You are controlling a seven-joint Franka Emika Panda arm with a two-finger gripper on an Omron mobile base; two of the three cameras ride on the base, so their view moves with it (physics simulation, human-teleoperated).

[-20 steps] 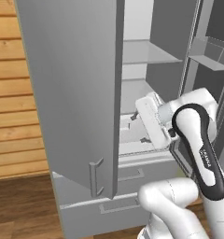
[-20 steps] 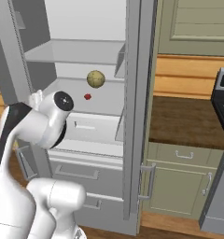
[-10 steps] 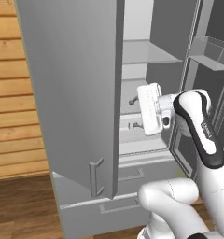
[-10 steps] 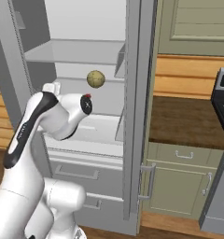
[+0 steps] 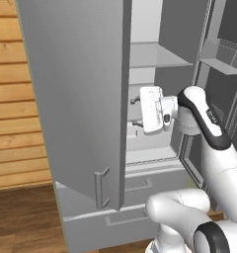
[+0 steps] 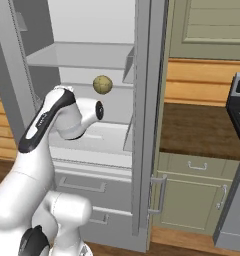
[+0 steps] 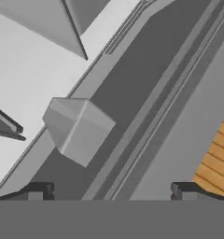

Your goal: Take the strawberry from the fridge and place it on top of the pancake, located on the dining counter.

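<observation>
The fridge [image 5: 76, 89] stands with both doors swung wide, its white shelves [image 6: 87, 55] in sight. My arm reaches into the middle compartment. The white hand points left there, and my gripper [image 5: 135, 111] is open with nothing between its fingers. In the hand view my gripper [image 7: 113, 190] looks across the inside of a grey fridge door, its tips set wide apart. My arm's wrist joint [image 6: 94, 111] covers the shelf spot below the yellow-green ball, so the strawberry is hidden. The pancake and the dining counter are out of view.
A yellow-green ball [image 6: 102, 84] rests on the middle shelf just above my wrist. A grey door bin [image 7: 79, 128] juts out ahead of the hand. Two drawers [image 5: 120, 217] lie below. To the right are a brown worktop [image 6: 202, 130] over green cabinets and a stove [image 6: 239, 100].
The hand has risen and swung left, deeper into the fridge compartment. In the right base view the arm now covers the strawberry, which showed below the ball before.
</observation>
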